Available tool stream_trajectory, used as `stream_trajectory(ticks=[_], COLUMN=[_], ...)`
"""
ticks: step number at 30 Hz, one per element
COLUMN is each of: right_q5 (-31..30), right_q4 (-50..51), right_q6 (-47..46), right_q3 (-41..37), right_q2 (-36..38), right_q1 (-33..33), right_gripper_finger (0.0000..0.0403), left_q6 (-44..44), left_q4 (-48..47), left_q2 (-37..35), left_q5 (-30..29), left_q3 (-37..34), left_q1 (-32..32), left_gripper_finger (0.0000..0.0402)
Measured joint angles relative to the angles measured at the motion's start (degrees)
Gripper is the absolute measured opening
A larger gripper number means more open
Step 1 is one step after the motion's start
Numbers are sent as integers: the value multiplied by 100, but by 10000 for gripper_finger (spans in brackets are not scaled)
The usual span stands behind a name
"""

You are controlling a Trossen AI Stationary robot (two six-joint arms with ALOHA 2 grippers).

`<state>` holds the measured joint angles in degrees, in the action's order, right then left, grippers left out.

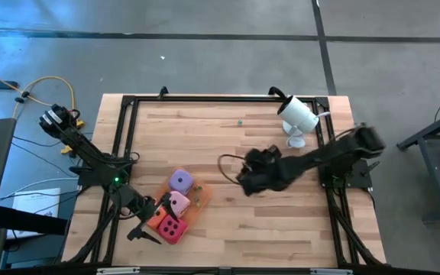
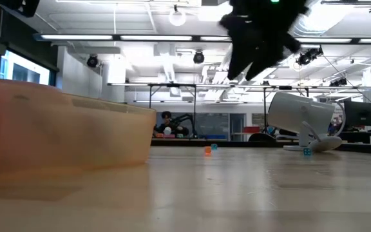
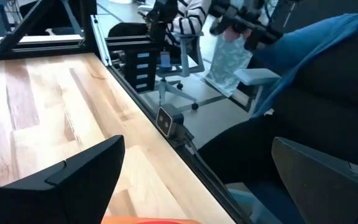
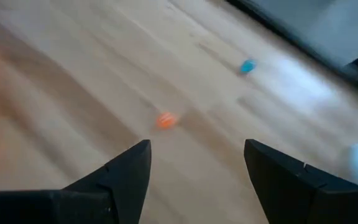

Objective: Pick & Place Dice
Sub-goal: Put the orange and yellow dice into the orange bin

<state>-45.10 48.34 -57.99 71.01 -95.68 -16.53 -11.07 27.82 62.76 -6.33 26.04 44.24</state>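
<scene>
A flat orange tray (image 1: pixel 198 197) lies at the table's near left; in the low view its wall (image 2: pixel 63 135) fills the left. On it rest the dice: purple (image 1: pixel 179 181), light pink (image 1: pixel 179 203), orange (image 1: pixel 157 220) and magenta (image 1: pixel 172 228). My left gripper (image 1: pixel 151 223) hangs open at the tray's near-left corner, well above the orange die. In the left wrist view the table's edge and a small black camera show between its fingertips (image 3: pixel 197 180), with an orange-red sliver (image 3: pixel 148 219) at the bottom edge. My right gripper (image 1: pixel 249 182) is open above the table's middle, with nothing between its fingers (image 4: pixel 197 168).
A white camera on a stand (image 1: pixel 298 118) sits at the back right. A black cable (image 1: pixel 228 162) loops by my right gripper. Tiny orange (image 4: pixel 165 120) and blue (image 4: pixel 247 66) bits lie on the wood. A black frame (image 1: pixel 228 98) rims the table.
</scene>
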Motion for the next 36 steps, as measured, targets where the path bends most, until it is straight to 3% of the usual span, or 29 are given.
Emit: stream_trajectory(ticks=[3, 6, 10, 16, 26, 36], right_q5=[5, 59, 153, 260, 1283, 1675], right_q4=[-2311, -4535, -5878, -5969, -6364, -6322], right_q6=[477, 1361, 1913, 2778, 3406, 2252], right_q3=[-1238, -2163, -2760, -2833, -2831, -2833], right_q2=[608, 701, 447, 198, 170, -85], right_q1=[-174, -116, 188, 475, 919, 1030], right_gripper_finger=[248, 248, 248, 248, 248, 248], left_q6=[-81, -101, -101, -101, -257, -504], left_q4=[31, 134, 324, 486, 461, 478], left_q2=[0, 0, 2, 0, 0, 0], left_q5=[-1, 1, 0, 1, 0, 2], left_q3=[0, 0, 0, 2, 2, 2], left_q1=[-46, -169, -372, -710, -986, -992], left_gripper_finger=[397, 397, 397, 397, 397, 397])
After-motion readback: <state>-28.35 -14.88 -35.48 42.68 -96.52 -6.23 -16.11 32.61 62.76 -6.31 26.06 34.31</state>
